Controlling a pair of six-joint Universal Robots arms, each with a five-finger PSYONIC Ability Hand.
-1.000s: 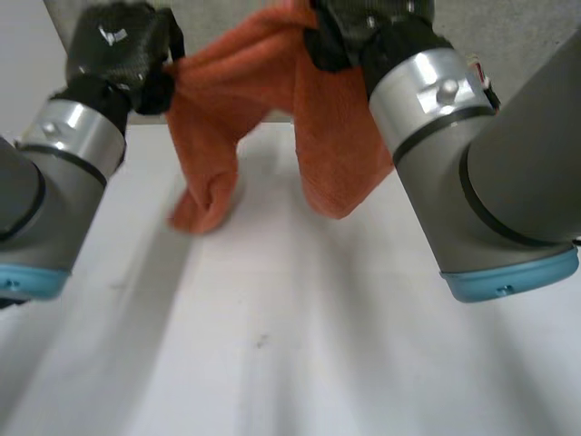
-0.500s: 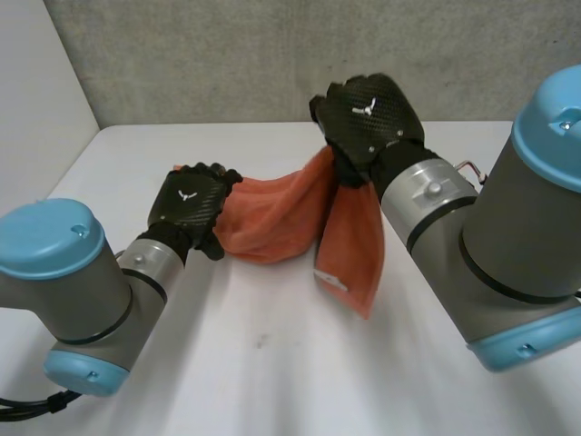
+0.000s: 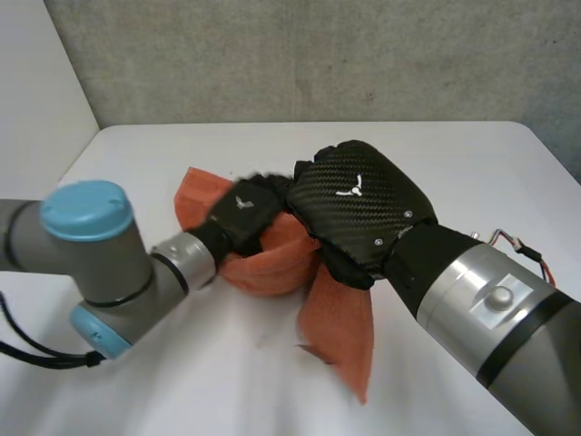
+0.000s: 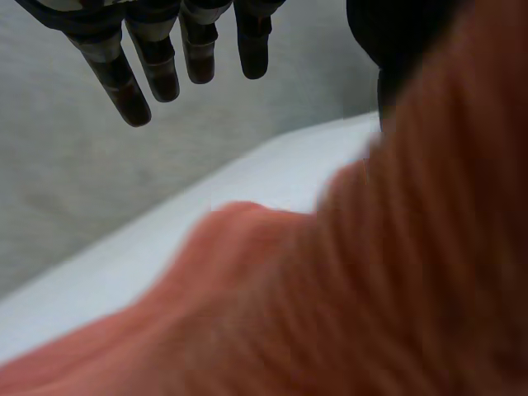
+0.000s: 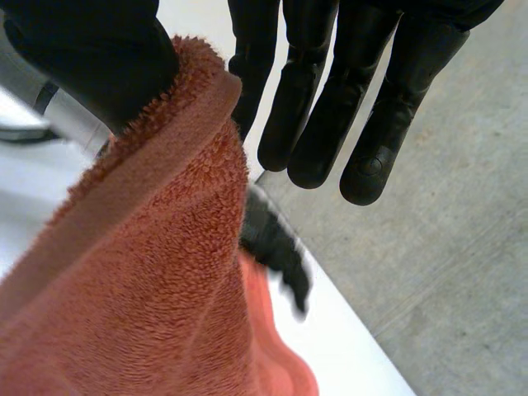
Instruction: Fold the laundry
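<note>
Head view: two robot arms meet over a white table (image 3: pixel 163 391) w/ an orange terry-cloth towel (image 3: pixel 270 265) bunched btwn them, near the table's middle. The left hand (image 3: pixel 241 211) is low against the left side of the bunch. The right hand (image 3: pixel 359 204) is just beside it, over the same wad. Below the right hand a loose tail of cloth (image 3: pixel 343 338) hangs toward the table; can't tell if its tip touches. Left wrist view: the left hand's fingers (image 4: pixel 161 70) are straight & spread, clear of the cloth. The towel (image 4: pixel 371 289) is heaped up against the thumb (image 4: pixel 404 41) and seems to rest there, not gripped. Right wrist view: the right hand's fingers (image 5: pixel 371 140) are straight & close together. The towel's hemmed edge (image 5: pixel 177 115) is nipped btwn the thumb (image 5: pixel 91 58) & the nearest finger, so this hand looks to be the one holding the cloth up. Handling, as a judgement: the towel looks light, soft & thick-piled w/ no stiffness, i.e. it sags & doubles over wherever unsupported. The pile should give good grip; not slippery, not fragile. Prob. best taken at the hemmed edge, esp. at two corners of one side, since that flat woven strip is firmer & easier to pinch than the fluffy middle. Grabbing the middle would only bunch it more. It likely needs spreading flat before any fold.
</note>
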